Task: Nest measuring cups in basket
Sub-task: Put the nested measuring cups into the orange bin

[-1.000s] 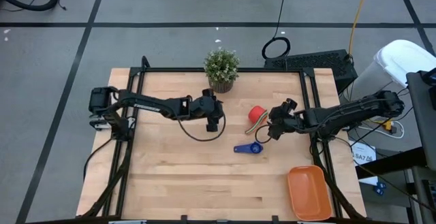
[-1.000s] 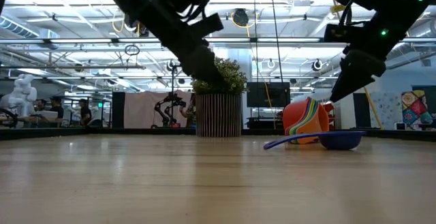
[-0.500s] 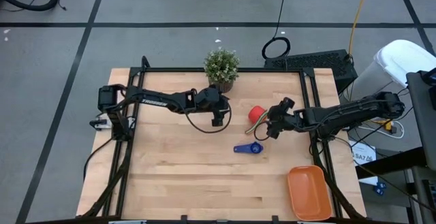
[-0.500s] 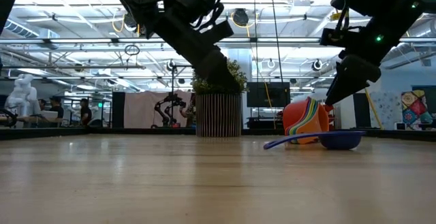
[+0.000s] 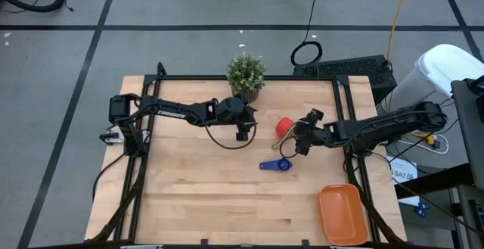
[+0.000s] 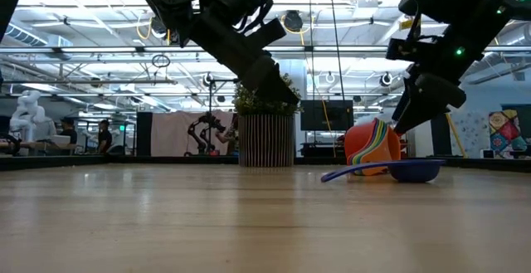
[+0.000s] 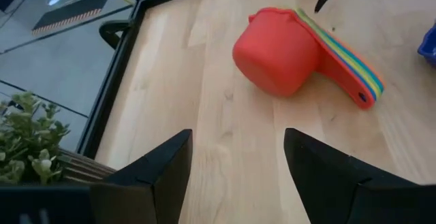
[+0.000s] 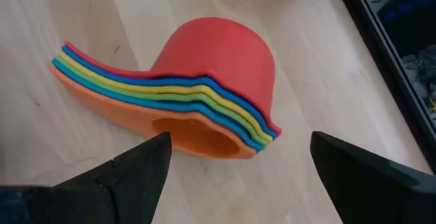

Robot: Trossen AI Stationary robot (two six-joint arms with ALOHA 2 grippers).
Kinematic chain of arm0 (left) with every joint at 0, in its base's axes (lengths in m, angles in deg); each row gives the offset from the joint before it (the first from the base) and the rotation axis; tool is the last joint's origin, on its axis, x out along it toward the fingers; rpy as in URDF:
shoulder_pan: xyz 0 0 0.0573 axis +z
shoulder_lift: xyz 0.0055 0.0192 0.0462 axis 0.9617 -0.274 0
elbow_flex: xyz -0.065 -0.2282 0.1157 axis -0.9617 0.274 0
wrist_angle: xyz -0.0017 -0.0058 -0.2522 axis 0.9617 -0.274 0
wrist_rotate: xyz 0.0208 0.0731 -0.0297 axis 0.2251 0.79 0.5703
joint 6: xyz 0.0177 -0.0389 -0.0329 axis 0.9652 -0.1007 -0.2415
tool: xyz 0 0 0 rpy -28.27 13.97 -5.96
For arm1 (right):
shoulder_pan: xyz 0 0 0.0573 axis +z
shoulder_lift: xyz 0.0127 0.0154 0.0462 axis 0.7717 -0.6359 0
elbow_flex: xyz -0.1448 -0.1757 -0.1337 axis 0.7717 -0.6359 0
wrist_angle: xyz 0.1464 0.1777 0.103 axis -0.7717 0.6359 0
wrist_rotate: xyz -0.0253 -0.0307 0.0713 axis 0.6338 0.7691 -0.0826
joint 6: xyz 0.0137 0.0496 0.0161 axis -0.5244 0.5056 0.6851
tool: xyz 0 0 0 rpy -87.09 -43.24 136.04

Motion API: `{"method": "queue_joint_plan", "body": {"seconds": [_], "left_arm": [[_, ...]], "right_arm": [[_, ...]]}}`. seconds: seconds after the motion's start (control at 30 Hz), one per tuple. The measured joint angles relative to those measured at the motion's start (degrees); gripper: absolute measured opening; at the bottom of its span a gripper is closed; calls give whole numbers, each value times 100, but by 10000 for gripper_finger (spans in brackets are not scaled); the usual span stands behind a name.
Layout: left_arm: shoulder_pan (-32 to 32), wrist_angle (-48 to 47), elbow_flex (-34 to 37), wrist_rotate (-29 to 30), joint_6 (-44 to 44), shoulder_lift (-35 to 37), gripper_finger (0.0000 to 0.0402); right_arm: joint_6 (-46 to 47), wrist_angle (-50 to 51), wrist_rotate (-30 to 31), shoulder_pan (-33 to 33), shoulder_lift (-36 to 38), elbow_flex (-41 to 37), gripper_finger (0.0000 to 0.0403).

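I counted one nested stack of cups (image 8: 204,94), lying on its side: six coloured rims showed, from red on the outside through yellow, green and blues to orange. One dark blue cup (image 5: 277,165) lay apart. One orange basket (image 5: 343,215). One potted plant (image 5: 246,76). Two arms.

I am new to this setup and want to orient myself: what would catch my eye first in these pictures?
The nested stack of cups, red outermost, lies on its side near the table's middle, with the open right gripper beside it. A dark blue cup lies alone just in front, and the orange basket sits at the near right corner.
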Motion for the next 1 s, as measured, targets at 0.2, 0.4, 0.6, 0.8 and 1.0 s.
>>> {"method": "queue_joint_plan", "body": {"seconds": [0.2,0.4,0.6,0.8,1.0], "left_arm": [[-2,5,0,-26,-25,0,234],[-8,3,0,-29,-43,0,234],[-17,1,2,-31,-53,0,234],[-17,1,2,-33,-68,0,234],[-17,5,2,-33,-88,0,234]], "right_arm": [[-306,-191,0,0,-321,0,341],[-595,-420,0,-94,-537,2,341],[-873,-653,-6,-278,-629,4,341],[-1042,-862,-353,-527,-630,4,341],[-1114,-879,-634,-744,-631,4,341]]}}
